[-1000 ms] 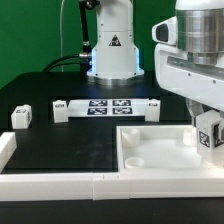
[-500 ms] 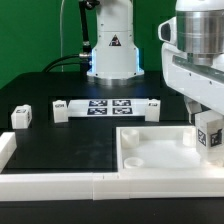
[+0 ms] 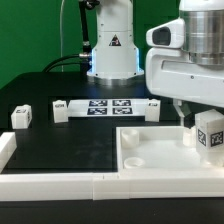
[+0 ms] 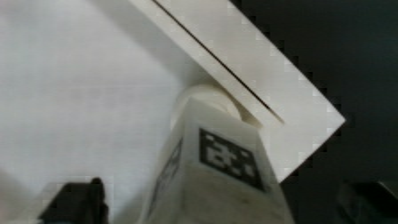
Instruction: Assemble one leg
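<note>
Between the wide-spread fingers, the leg stands upright on the white panel.

No readable words or numbers anywhere. Only signs: a black warning triangle on the arm base, far centre; black-and-white square tags on the marker board, on the leg at the exterior view's right, and on a small block at its left.
</note>
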Tool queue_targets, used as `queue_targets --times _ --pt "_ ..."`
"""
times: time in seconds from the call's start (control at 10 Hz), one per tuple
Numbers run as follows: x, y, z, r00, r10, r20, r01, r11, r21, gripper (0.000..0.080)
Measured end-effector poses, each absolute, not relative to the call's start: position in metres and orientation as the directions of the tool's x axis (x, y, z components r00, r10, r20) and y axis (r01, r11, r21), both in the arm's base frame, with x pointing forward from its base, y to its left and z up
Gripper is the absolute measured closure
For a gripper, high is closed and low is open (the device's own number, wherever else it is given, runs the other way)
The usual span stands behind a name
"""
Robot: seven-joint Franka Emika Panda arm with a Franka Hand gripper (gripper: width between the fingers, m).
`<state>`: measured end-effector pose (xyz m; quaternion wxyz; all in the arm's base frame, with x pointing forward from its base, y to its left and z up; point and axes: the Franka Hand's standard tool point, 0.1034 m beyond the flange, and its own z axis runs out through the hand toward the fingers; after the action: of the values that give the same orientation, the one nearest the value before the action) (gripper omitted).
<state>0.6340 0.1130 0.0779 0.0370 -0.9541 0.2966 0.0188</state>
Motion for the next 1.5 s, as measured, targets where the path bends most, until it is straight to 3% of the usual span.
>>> queue_targets --times 0.3,0.6,0.9,1.0,1.1,1.2,1.5 --pt "0.634 0.116 0.079 0.943 -0.331 -0.037 -0.333 -0.941 -0.067 0.015" --pt "0.638 0.108 0.078 0.995 0.093 -0.038 0.09 -0.993 -0.073 0.015" --pt "0.638 0.106 0.078 0.994 0.099 -0.038 0.096 -0.993 -0.073 0.0177" --pt "0.638 0.106 0.078 0.994 0.098 -0.038 0.096 -0.993 -0.073 0.0354" --pt "0.638 0.106 0.078 0.996 0.079 -0.039 0.076 -0.994 -0.074 0.0354" --pt "0.638 0.106 0.077 0.997 0.065 -0.041 0.062 -0.995 -0.072 0.0514" --pt "0.637 0.106 0.077 0.994 -0.101 -0.053 -0.104 -0.992 -0.066 0.0511"
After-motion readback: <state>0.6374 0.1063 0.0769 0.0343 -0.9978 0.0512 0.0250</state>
